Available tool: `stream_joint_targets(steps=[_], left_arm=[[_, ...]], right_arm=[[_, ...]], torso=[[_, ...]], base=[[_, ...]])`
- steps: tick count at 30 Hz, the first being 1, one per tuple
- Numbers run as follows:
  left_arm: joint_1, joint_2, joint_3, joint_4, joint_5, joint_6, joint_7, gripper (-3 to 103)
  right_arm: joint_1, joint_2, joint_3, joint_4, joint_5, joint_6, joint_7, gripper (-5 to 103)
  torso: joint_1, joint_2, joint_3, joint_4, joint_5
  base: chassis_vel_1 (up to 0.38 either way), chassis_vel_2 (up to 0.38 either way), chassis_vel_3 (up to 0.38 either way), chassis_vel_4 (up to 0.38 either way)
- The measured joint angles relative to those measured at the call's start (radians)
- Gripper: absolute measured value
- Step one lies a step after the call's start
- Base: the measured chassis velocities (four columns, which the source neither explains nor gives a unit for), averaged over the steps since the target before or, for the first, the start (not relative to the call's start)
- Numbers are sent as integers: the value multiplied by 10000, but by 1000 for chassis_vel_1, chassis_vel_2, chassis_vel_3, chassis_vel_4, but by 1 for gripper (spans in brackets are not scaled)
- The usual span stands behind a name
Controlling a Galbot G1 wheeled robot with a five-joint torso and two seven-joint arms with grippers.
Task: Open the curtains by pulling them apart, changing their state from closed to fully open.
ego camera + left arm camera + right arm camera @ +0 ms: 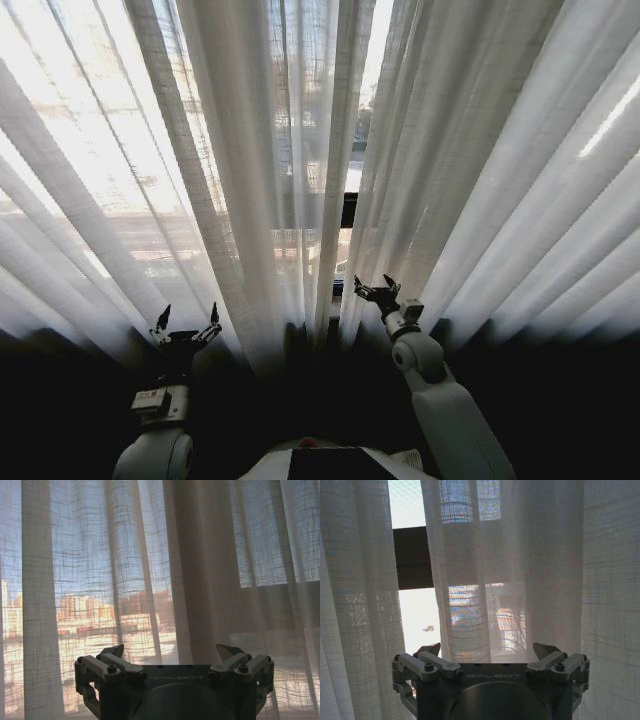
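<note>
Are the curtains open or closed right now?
Mostly closed. The curtains hang across the window, with a narrow gap in the middle showing the dark window bar. Both grippers are open, holding nothing.

**Lighting: strong backlight, dark foreground**

Daylight enters from behind the curtains (250, 150), glowing through the sheer weave. Upper left of the head view is washed out by glare. Thick pleats read as grey shadow bands. Bottom of the head view falls to near black. Pleats splay outward toward the edges: wide-angle distortion. In both wrist views the weave is sharp, gripper bodies silhouetted.
</note>
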Motion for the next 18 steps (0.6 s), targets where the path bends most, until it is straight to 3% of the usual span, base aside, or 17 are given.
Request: stream_joint_targets(steps=[13, 18], left_arm=[[79, 86, -67, -58, -15, -47, -9, 100], [56, 116, -69, -33, -16, -48, -9, 100]], right_arm=[[2044, -556, -624, -1357, 1105, 250, 69, 103], [2314, -586, -652, -1548, 1204, 319, 136, 90]], torso=[[1, -1, 1, 3, -1], [2, -1, 1, 3, 0]], base=[[0, 0, 0, 0], [0, 0, 0, 0]])
